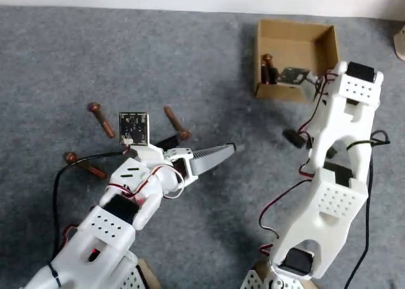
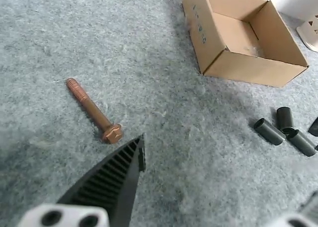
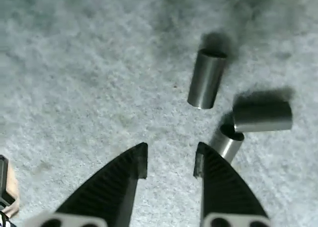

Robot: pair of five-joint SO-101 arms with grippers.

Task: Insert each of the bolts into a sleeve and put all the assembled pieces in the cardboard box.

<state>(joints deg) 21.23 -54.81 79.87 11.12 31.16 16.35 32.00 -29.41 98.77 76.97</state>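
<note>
Right gripper [image 3: 170, 160], narrowly parted and empty, hangs over three loose sleeves [image 3: 206, 79]; left gripper [image 1: 205, 143] wide, empty. Three bolts [image 1: 101, 119] lie unassembled; two pieces [image 1: 268, 67] seemingly in cardboard box [image 1: 297, 42]

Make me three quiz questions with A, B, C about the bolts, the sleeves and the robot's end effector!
1. Where do the sleeves lie?
A in the cardboard box
B on the carpet
C on a plate

2. How many bolts lie on the carpet?
A one
B three
C six

3. How is the right end effector?
A open and empty
B shut on a bolt
C shut on a sleeve

Answers:
1 B: three sleeves rest on the carpet just ahead of the right end effector.
2 B: the high view shows three bolts lying apart.
3 A: there is a gap between its fingers with nothing in it.
</note>
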